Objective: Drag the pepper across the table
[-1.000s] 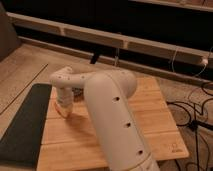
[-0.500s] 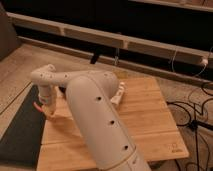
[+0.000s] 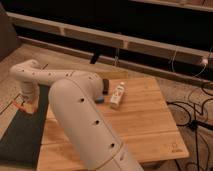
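My gripper [image 3: 27,102] hangs at the far left, beyond the left edge of the wooden table [image 3: 150,125] and over the dark grey mat [image 3: 22,135]. A small red-orange sliver, the pepper [image 3: 19,105], shows right at the gripper's lower tip, low over the mat's left side. I cannot tell whether the gripper holds it or only touches it. My thick white arm [image 3: 80,110] crosses the table's left half and hides much of it.
A white bottle lies on the table's back middle. A small blue item [image 3: 101,99] and a dark object [image 3: 106,86] sit beside the arm. Cables [image 3: 192,110] lie on the floor at the right. A long shelf runs behind.
The arm has swung steadily left. The gripper moved from the table's left part, past its edge, to over the mat, with the red-orange pepper staying at its tip.
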